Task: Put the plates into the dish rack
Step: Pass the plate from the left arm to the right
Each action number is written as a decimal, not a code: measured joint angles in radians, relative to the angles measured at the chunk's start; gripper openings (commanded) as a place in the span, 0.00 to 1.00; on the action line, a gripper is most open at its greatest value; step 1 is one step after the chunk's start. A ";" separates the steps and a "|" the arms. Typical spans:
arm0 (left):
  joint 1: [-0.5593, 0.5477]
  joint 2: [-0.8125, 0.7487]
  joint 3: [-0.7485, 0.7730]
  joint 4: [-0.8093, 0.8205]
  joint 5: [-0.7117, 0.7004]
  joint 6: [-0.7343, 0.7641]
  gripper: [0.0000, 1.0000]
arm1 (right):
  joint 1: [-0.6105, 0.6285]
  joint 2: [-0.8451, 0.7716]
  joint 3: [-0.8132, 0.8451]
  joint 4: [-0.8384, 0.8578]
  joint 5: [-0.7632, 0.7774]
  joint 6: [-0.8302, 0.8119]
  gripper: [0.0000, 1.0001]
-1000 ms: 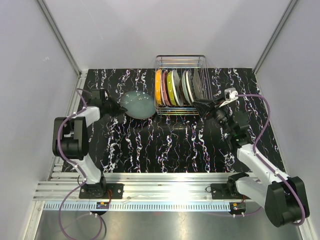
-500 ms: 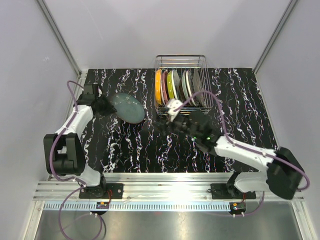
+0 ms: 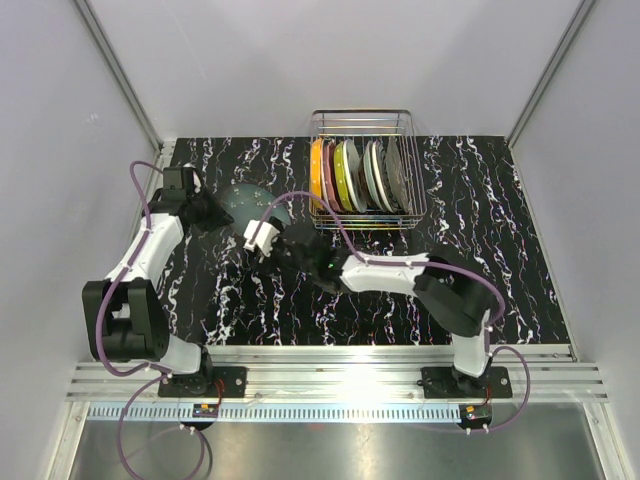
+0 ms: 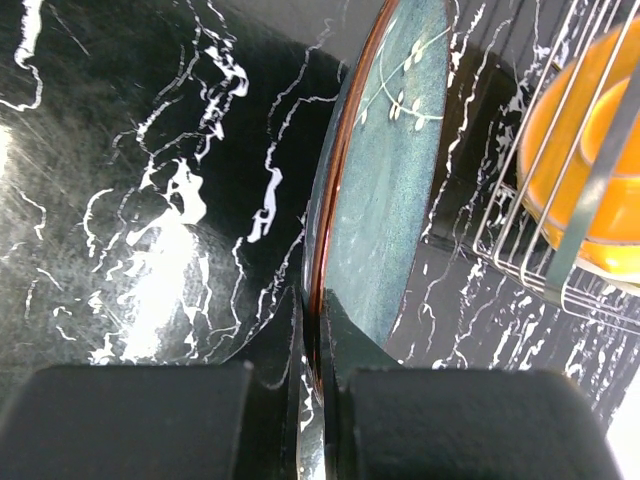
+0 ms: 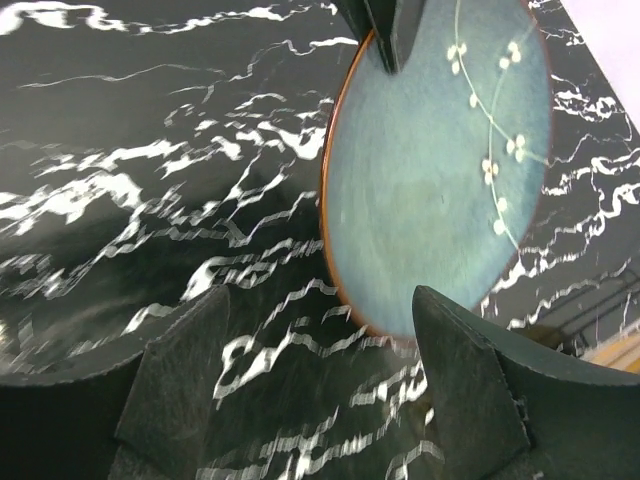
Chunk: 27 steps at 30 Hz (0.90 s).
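Blue-green glazed round plate with brown rim (image 3: 243, 200) is hanging tilted on edge, just left of the shiny wire dish rack (image 3: 360, 113), its rim clamped in the left gripper (image 4: 322, 330). Right gripper (image 5: 322, 300), fingers apart, is arriving from the rack's right side. A handover is probably beginning.

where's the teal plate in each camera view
Top view: the teal plate is just left of the dish rack, partly hidden by the right arm.
Left wrist: edge-on, running up the centre.
Right wrist: upper right, face-on.
Shared landmark: the left fingers pinching its rim, also at the top edge of the right wrist view.
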 measured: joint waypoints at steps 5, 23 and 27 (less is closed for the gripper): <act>0.000 0.000 0.000 0.002 0.026 -0.007 0.00 | 0.002 0.136 0.143 -0.018 0.059 -0.043 0.80; 0.006 -0.027 -0.024 0.059 0.118 -0.082 0.10 | 0.044 0.289 0.255 0.036 0.349 -0.204 0.07; 0.012 -0.030 -0.029 0.099 0.167 -0.075 0.47 | 0.055 0.289 0.252 0.051 0.370 -0.216 0.00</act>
